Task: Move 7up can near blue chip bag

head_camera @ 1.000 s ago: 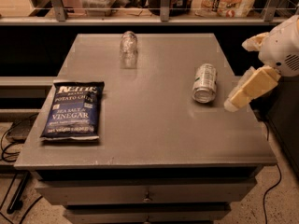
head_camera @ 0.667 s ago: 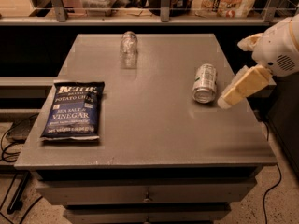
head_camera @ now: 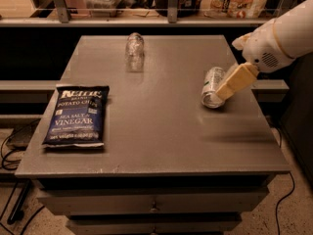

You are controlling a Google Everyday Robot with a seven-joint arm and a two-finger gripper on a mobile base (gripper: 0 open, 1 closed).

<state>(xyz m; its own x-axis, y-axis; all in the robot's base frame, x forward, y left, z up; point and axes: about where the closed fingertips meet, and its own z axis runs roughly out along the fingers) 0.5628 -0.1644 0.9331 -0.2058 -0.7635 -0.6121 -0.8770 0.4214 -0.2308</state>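
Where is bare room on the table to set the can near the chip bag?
The wide middle strip between the blue chip bag and the 7up can is bare. Crowded only at the can, where the hand is.

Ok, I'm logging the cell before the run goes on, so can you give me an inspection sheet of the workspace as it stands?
Surface: grey table top, holding three things.
Job's things: 7up can lying on its side at the right; blue chip bag flat at the front left, far from the can.
Clutter: clear plastic bottle lying at the back.
End effector: end effector low at the can's right side; contact cannot be told.
Cables: dark cables on the floor at left; one cable at right.
Surroundings: drawers under the table; shelf with packages behind.
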